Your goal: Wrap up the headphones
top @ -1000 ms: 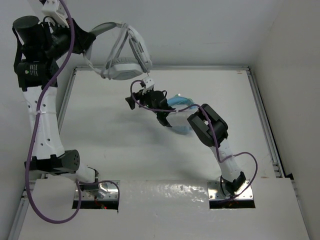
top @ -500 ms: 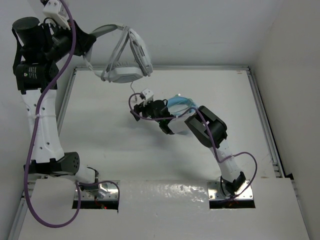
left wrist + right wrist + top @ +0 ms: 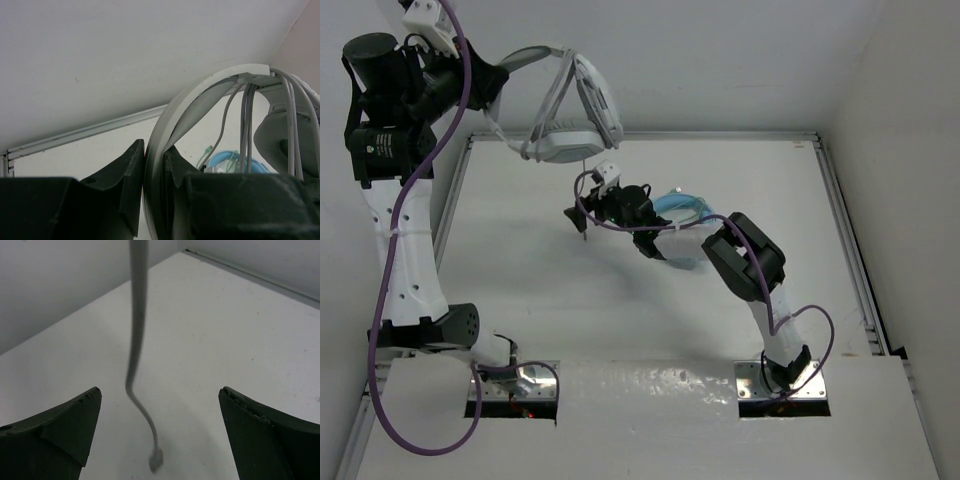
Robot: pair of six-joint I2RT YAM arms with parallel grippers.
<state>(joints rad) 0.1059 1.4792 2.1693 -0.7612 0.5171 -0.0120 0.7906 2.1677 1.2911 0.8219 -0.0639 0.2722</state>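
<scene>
**White headphones held aloft by the left arm, cable hanging loose**

A white table (image 3: 520,270) fills the overhead view. At its far left corner the left arm (image 3: 405,230) reaches up. The headphones (image 3: 570,125) hang in the air above the table's far edge, with the left gripper (image 3: 154,152) clamped on their curved headband. Light blue headphones (image 3: 685,205) lie on the table beside the right arm. The right gripper (image 3: 159,390) has its jaws wide apart, holding nothing. The thin grey cable (image 3: 137,315) dangles before them, touching neither, ending in a small plug (image 3: 156,458).

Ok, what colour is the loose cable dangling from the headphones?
The cable is light grey, all one colour. The right wrist view shows it best.
</scene>
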